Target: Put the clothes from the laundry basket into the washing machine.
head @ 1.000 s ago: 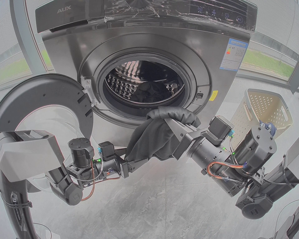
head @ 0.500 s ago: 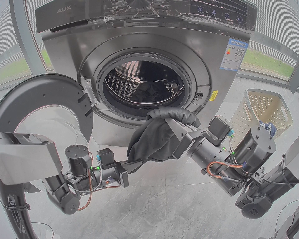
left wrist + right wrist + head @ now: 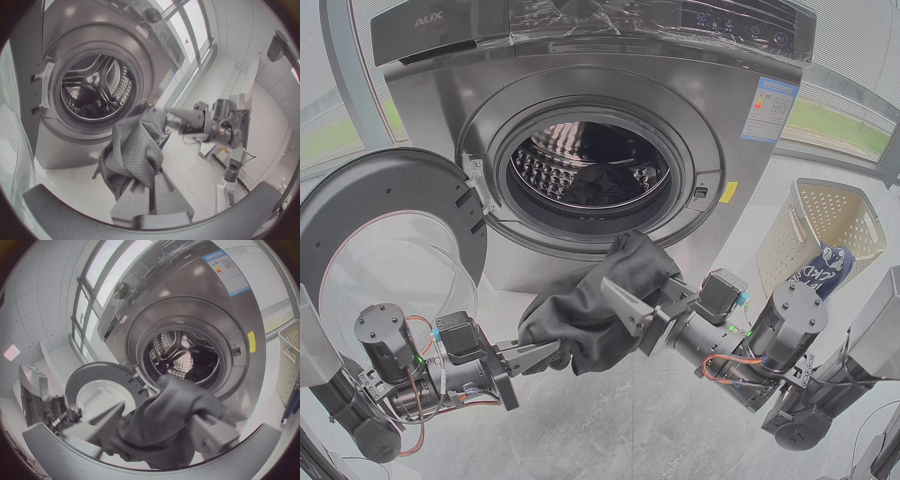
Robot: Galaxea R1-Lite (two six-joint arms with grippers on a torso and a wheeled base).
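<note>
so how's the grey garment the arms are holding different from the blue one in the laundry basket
The grey garment is plain dark grey; the blue garment is navy with white print. The grey garment is held up before the washing machine, pinched by the left gripper and draped over the right gripper; the blue garment hangs from the laundry basket, untouched. Both are outside the drum.

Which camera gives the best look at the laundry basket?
The head view: the basket stands right of the washer, blue garment inside. The right wrist view catches its edge; in the left wrist view the grey garment covers it.
</note>
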